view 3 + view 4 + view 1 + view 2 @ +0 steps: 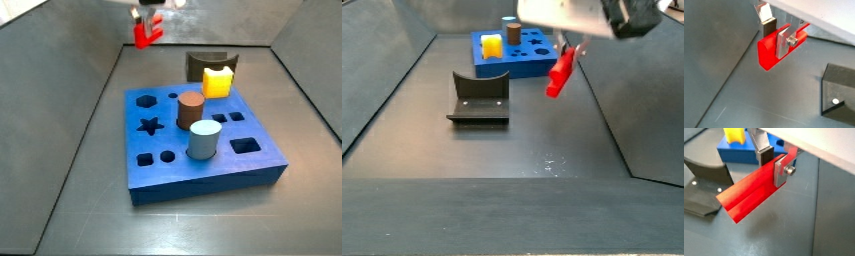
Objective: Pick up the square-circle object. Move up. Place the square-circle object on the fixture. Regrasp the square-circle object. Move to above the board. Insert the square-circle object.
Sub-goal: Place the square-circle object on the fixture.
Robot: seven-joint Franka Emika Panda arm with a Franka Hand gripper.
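While the gripper (777,34) hangs high above the floor, its fingers are clamped on the upper end of the square-circle object (751,195), which dangles below them, clear of the fixture (477,97) and the board (194,135).

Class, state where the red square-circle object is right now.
The square-circle object hangs clamped in the gripper, lifted off the floor. In a side view it is beside the fixture, in front of the board.

Grey floor (543,140) — board (201,165); fixture (477,100); tool (569,45) above
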